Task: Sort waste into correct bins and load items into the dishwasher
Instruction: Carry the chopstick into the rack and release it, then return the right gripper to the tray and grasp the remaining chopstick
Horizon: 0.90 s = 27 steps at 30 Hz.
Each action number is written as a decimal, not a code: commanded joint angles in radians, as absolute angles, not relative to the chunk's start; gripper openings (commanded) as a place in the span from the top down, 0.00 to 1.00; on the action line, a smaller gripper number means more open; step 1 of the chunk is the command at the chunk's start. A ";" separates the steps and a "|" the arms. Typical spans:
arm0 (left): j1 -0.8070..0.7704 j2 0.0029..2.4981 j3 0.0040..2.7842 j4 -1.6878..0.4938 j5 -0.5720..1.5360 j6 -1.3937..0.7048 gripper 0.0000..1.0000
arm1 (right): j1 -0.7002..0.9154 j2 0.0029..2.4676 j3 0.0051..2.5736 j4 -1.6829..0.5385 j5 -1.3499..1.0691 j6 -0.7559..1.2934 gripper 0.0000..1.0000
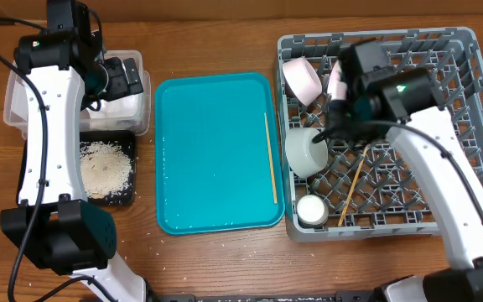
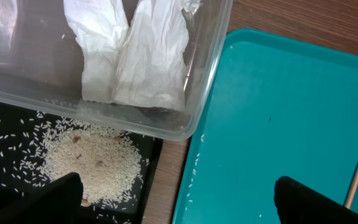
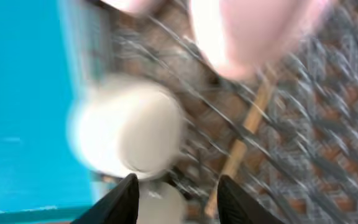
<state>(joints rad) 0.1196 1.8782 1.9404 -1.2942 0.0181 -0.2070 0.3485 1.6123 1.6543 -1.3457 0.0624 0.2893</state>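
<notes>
The clear tub (image 1: pixel 23 113) holds crumpled white napkins (image 2: pixel 135 56). The black tray (image 1: pixel 126 195) holds a heap of rice (image 2: pixel 92 162). My left gripper (image 2: pixel 179 208) is open and empty, above the tub's corner (image 1: pixel 124 80). The grey dish rack (image 1: pixel 476 101) holds the pinkish bowl (image 1: pixel 302 80), the grey-blue bowl (image 1: pixel 306 151), the small cup (image 1: pixel 312 210) and one chopstick (image 1: pixel 355 191). The other chopstick (image 1: pixel 270 159) lies on the teal tray. My right gripper (image 3: pixel 178 199) is open and empty over the rack's left part (image 1: pixel 338 117). The plate is not clearly visible behind the arm.
The large teal tray (image 1: pixel 212 151) lies between the bins and the rack, with a few rice grains near its left edge (image 2: pixel 194 171). A strip of bare wood (image 2: pixel 166 180) separates it from the black tray. The right wrist view is blurred.
</notes>
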 commanded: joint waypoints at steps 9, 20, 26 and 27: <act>0.117 1.876 1.961 -1.294 0.019 -0.195 0.00 | 0.680 1.707 1.682 -1.092 0.081 0.344 0.51; 0.117 1.876 1.961 -1.294 0.019 -0.195 0.00 | 0.724 2.016 1.682 -1.008 0.142 0.290 0.49; 0.117 1.876 1.961 -1.294 0.019 -0.195 0.00 | 0.723 2.127 1.682 -1.011 0.215 0.292 0.48; 0.117 1.876 1.961 -1.294 0.019 -0.195 0.00 | 0.723 2.142 1.682 -1.012 0.229 0.292 0.48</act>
<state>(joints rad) 0.1196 1.8782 1.9404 -1.2942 0.0181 -0.2070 0.7223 2.1021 1.6653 -1.0130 0.1543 0.2981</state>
